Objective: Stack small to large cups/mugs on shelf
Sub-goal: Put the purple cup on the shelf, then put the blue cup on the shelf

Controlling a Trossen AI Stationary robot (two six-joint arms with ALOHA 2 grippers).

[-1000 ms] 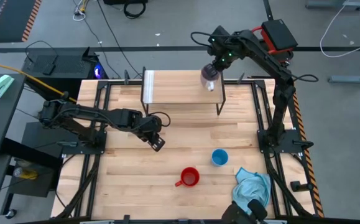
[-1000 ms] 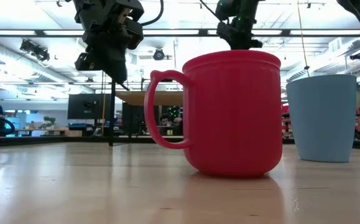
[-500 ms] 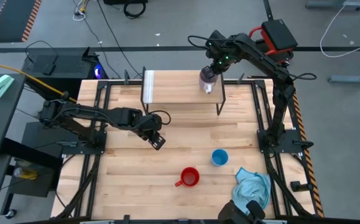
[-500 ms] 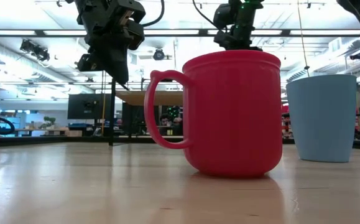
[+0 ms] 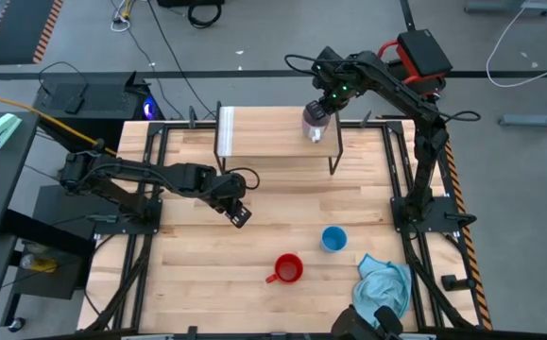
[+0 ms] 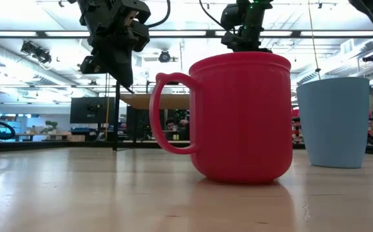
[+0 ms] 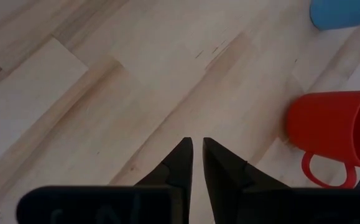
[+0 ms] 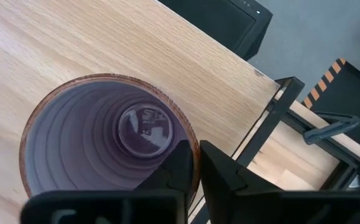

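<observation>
The translucent purple-grey mug (image 5: 316, 122) is in my right gripper (image 5: 322, 111), over the right end of the light-wood shelf (image 5: 273, 142) at the table's far side. In the right wrist view I look down into the mug (image 8: 105, 149) with the shelf top (image 8: 105, 43) beneath it. The red mug (image 5: 288, 269) and the light blue cup (image 5: 333, 239) stand upright on their bases on the tabletop near the near edge. My left gripper (image 5: 238, 215) hovers shut over bare table, left of the red mug (image 7: 335, 130). My right gripper holds the purple-grey mug by its rim (image 8: 191, 134), one finger (image 8: 176, 165) inside the mug and the other (image 8: 223, 171) outside the wall. The fingers come from above, pointing down. The mug is upright over the shelf; whether its base rests on the shelf, I cannot tell.
A crumpled light blue cloth (image 5: 384, 281) lies at the table's near right corner, right of the blue cup. The shelf carries a white strip (image 5: 226, 127) at its left end. Black clamps and frame rails (image 8: 279, 118) run along the table's edges.
My right gripper has carried the purple-grey mug a short way down toward the shelf, then held still. It has begun to open. The left arm has kept still.
</observation>
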